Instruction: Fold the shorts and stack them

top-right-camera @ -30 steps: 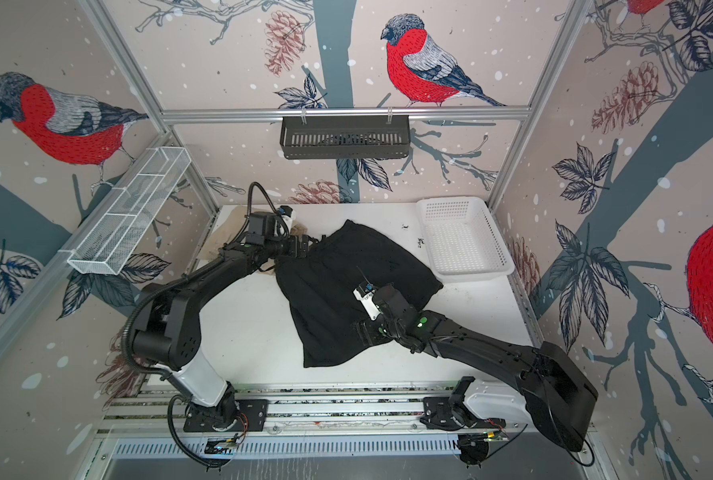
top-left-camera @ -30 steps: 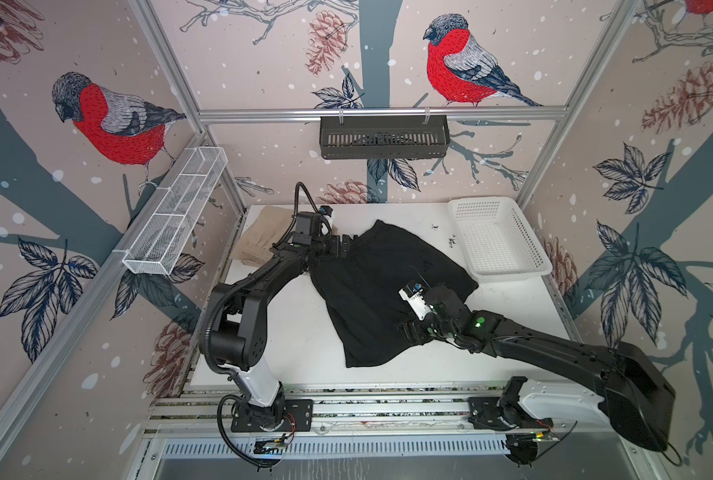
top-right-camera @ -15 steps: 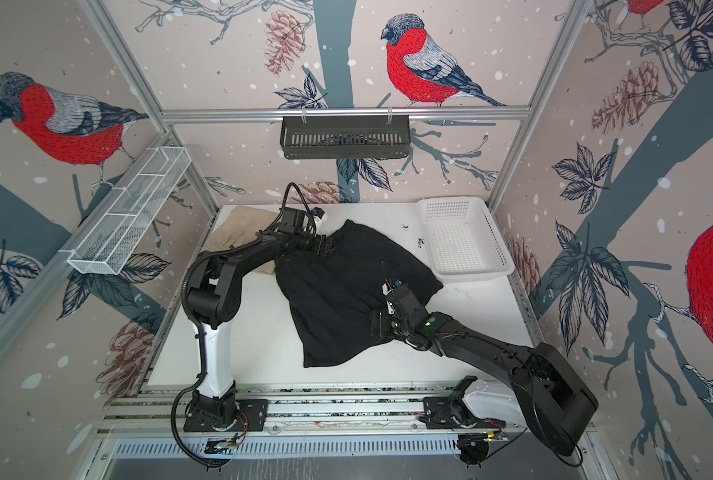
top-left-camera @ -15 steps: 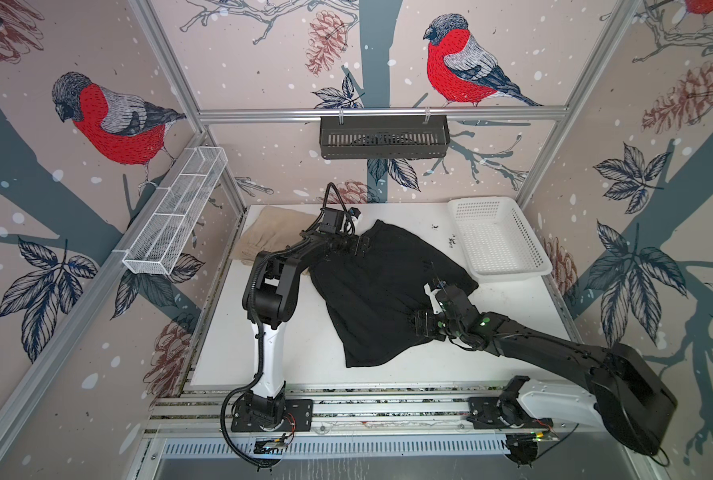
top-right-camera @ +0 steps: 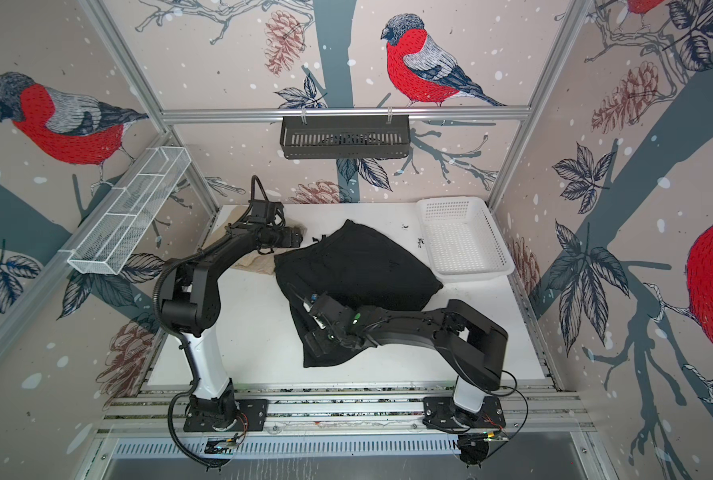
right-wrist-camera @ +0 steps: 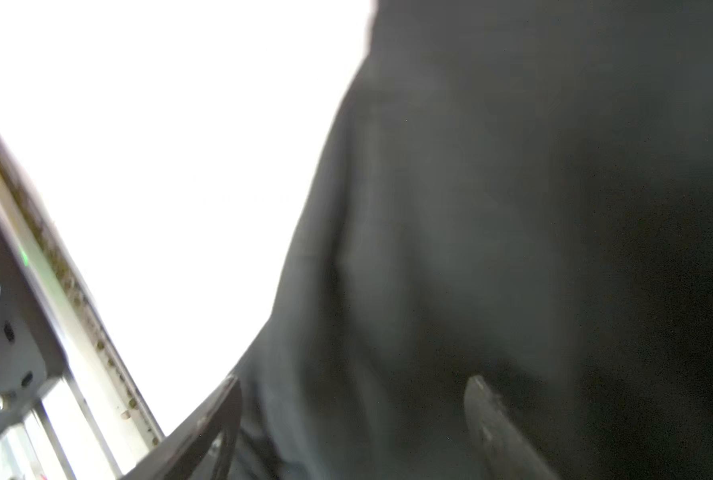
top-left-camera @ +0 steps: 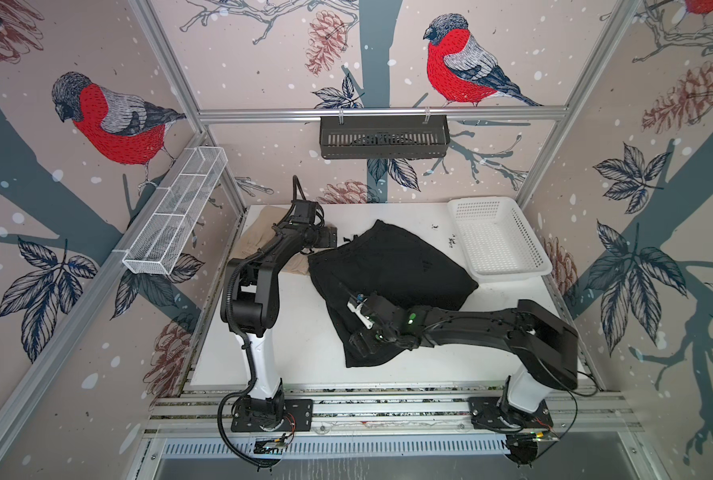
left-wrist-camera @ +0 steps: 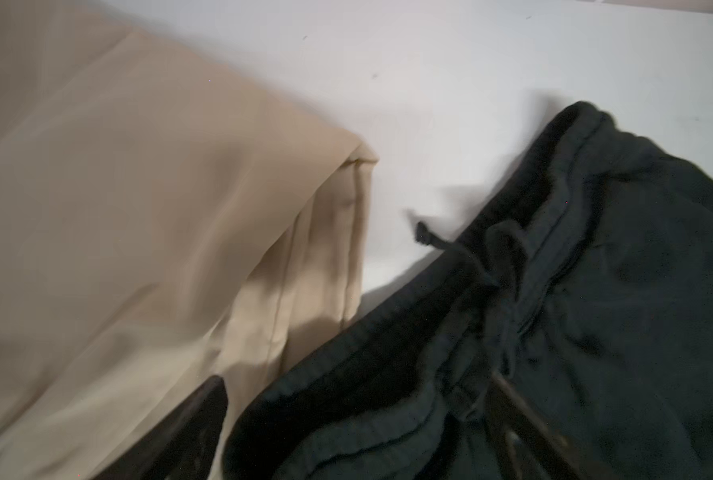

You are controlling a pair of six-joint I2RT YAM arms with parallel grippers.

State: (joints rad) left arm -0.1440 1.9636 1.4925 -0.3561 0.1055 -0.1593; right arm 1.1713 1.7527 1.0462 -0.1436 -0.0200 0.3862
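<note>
Both top views: black shorts lie in a rumpled, roughly triangular heap mid-tabletop, with one limp leg trailing toward the near edge. The cloth is matte and soft. Beige shorts sit at the far left corner, smooth thin fabric, mostly hidden under the left arm. White tabletop, hard and flat. White perforated plastic basket, rectangular, at the far right corner. Left hand hovers by the far left tip of the black shorts. Right hand is low over the trailing leg, its jaws hard to read against the black.

Left wrist view: left hand is spread wide and holds nothing, dark fingers set either side of the black gathered waistband. A knotted black drawstring pokes onto the bare tabletop. The beige cloth has flat folded layers with a stitched hem, and the black waistband meets its edge.

Right wrist view: blurred. Right hand has its jaws well apart just above the black cloth, gripping nothing. Blown-out white tabletop beside it, and a metal rail along the near edge.
</note>
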